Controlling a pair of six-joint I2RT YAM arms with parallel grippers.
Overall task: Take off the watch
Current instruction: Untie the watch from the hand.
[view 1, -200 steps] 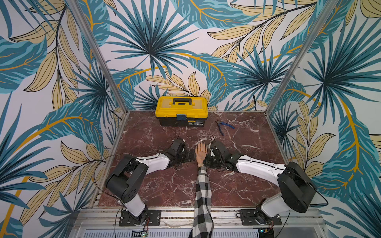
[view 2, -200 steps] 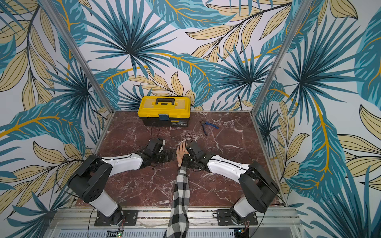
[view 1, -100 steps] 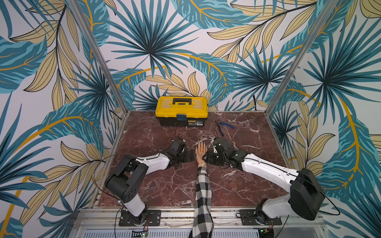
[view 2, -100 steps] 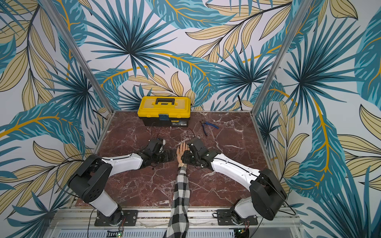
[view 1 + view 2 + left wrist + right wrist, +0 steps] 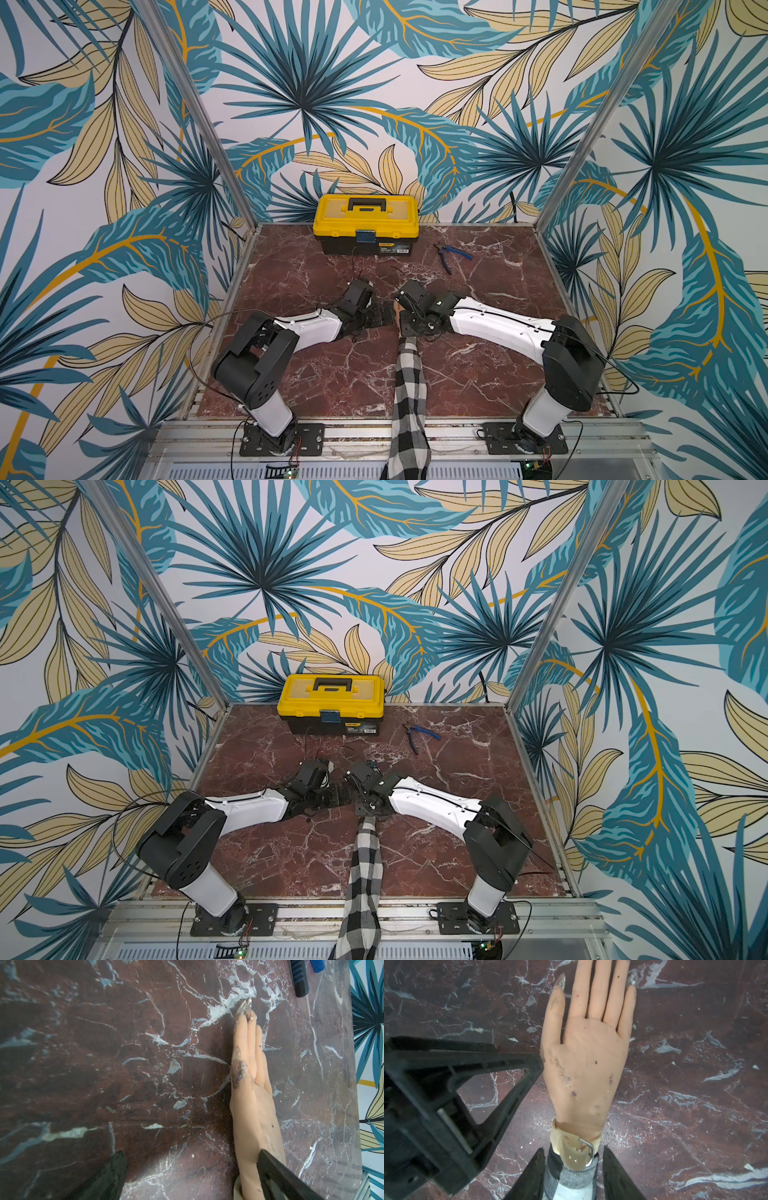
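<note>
The watch (image 5: 576, 1147), a cream strap with a silver buckle, sits on the wrist of the mannequin hand (image 5: 585, 1059), which lies flat on the marble. My right gripper (image 5: 574, 1169) is open, with a dark finger on each side of the checkered sleeve (image 5: 571, 1182) just behind the strap. My left gripper (image 5: 193, 1178) is open wide. One of its fingers (image 5: 280, 1176) lies over the hand's wrist end, and its tip (image 5: 529, 1068) touches the thumb side. In both top views the right gripper (image 5: 409, 328) covers the wrist and hides the watch.
A yellow toolbox (image 5: 365, 224) stands at the back of the table. Blue-handled pliers (image 5: 453, 255) lie to its right, beyond the fingertips (image 5: 246, 1004). The sleeve (image 5: 409, 386) runs from the wrist over the front edge. Both arms lie low, on either side of the hand.
My right gripper has opened from shut and swung from the right of the hand to over the wrist, straddling the sleeve. The left arm has not moved.
</note>
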